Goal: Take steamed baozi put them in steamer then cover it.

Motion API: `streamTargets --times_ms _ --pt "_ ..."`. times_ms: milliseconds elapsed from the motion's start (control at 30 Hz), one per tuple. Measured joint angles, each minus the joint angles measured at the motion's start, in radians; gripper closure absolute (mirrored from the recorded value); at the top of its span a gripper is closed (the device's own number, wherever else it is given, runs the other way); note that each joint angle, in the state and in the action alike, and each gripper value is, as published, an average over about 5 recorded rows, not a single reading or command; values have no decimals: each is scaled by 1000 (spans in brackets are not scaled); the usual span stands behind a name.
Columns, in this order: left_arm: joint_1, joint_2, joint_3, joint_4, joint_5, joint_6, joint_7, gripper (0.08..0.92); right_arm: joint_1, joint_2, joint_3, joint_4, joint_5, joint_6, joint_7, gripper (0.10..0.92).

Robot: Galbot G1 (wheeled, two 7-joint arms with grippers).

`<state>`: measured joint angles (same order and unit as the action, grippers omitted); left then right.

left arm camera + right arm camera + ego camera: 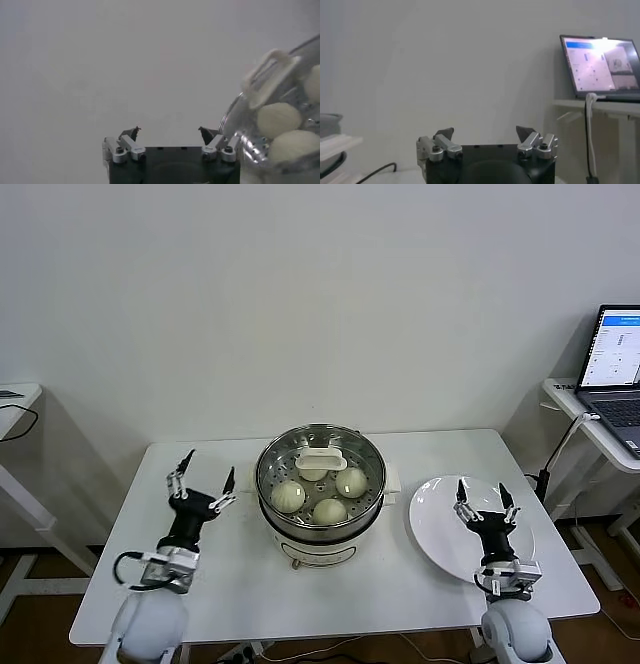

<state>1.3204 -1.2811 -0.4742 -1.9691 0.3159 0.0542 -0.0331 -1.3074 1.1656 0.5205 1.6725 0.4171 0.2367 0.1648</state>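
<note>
The steamer [283, 529] stands mid-table on its cream-white base. The clear glass cover [368, 456] with its cream bar handle [321, 458] lies on top of it. Through the glass I see the steamed baozi: one at the front left [288, 495], one at the front [329, 510], one at the right [351, 481], and a further one half hidden under the handle. The left wrist view shows the cover's handle [267, 75] and buns [278, 119] close by. My left gripper [203, 475] is open left of the steamer. My right gripper [485, 501] is open above the white plate.
A bare white plate [435, 529] lies right of the steamer. An open laptop [616, 379] rests on a side table at the far right, with a cable [558, 449] hanging down. Another desk's edge [18, 399] shows at the far left.
</note>
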Motion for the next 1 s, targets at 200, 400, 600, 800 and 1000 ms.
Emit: streamTargets --times_ms 200,400,600,800,1000 --pt "48 -26 -63 44 -139 -107 34 177 -24 4 -7 17 1 -14 2 203" --pt "89 -39 -97 67 -201 -182 60 177 -45 8 -2 34 0 -24 -8 203" --pt "119 -47 -113 76 -234 -226 76 177 -61 9 4 49 -3 -39 -16 203" --pt "135 -53 -124 83 -249 -254 85 177 -72 8 6 60 -7 -46 -19 203" --pt "143 -53 -131 86 -256 -269 89 177 -80 8 6 66 -15 -49 -20 203"
